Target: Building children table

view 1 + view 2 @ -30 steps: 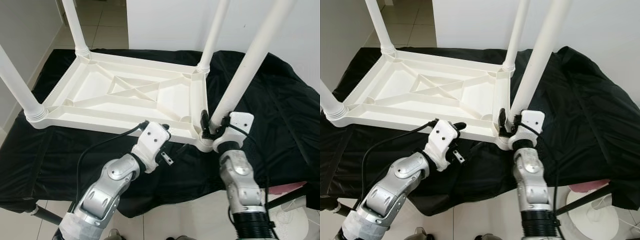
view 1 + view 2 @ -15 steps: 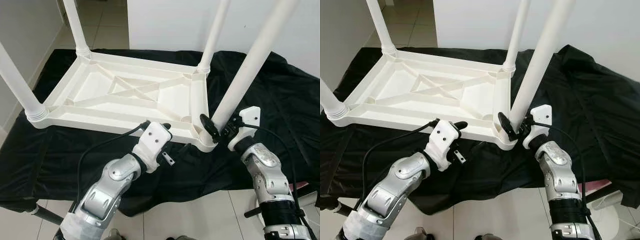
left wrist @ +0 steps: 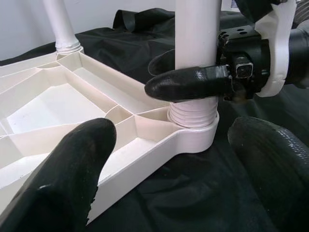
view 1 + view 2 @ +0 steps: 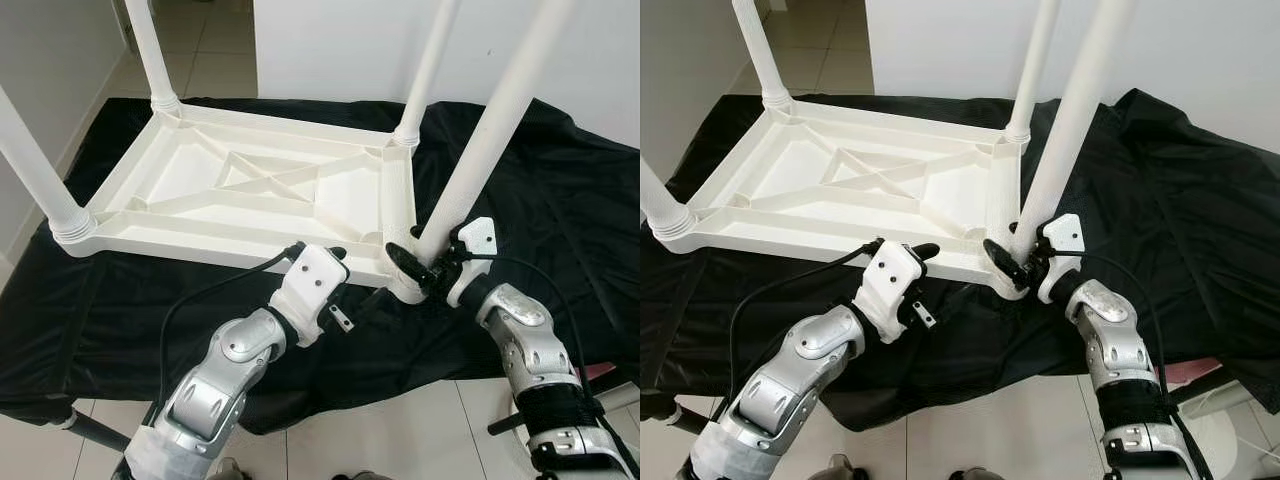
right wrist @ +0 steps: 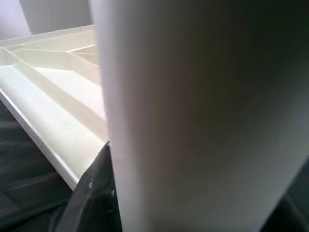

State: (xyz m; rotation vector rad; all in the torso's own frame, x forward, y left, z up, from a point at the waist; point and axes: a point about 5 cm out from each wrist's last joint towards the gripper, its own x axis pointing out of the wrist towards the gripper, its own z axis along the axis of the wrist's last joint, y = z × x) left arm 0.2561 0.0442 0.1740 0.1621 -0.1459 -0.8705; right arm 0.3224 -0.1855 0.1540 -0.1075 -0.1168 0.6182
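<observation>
White plastic makes up the children table (image 4: pixel 250 190), which lies upside down on a black cloth (image 4: pixel 560 190) in the middle of the head views, with its ribbed underside facing up. Four white legs stand up from its corners: one in the upper left of the frame (image 4: pixel 148 50), one at the left edge (image 4: pixel 35 170), one in the upper middle (image 4: pixel 428 65), and the near right leg (image 4: pixel 490 130), which rises from the corner socket (image 4: pixel 405 285) toward the upper right. The right gripper (image 4: pixel 425 262) is at the bottom of this near right leg, just above the socket, in the lower right part of the frame. Its black fingers (image 3: pixel 190 84) are closed around the leg, one on each side, and in the left wrist view one finger lies across the front of the leg, just above the ribbed collar. The right wrist view is very close to the same leg (image 5: pixel 193 116), with the table frame behind it on the left side. The left gripper (image 4: pixel 325 258) is in the lower middle of the frame, just in front of the near long edge of the table. Its fingers (image 3: pixel 72 169) are apart and hold nothing; in the left wrist view they point at the corner socket (image 3: pixel 193 133) from both sides. Pale floor tiles (image 4: pixel 210 50) show at the top of the frame beside a white wall (image 4: pixel 340 45).
</observation>
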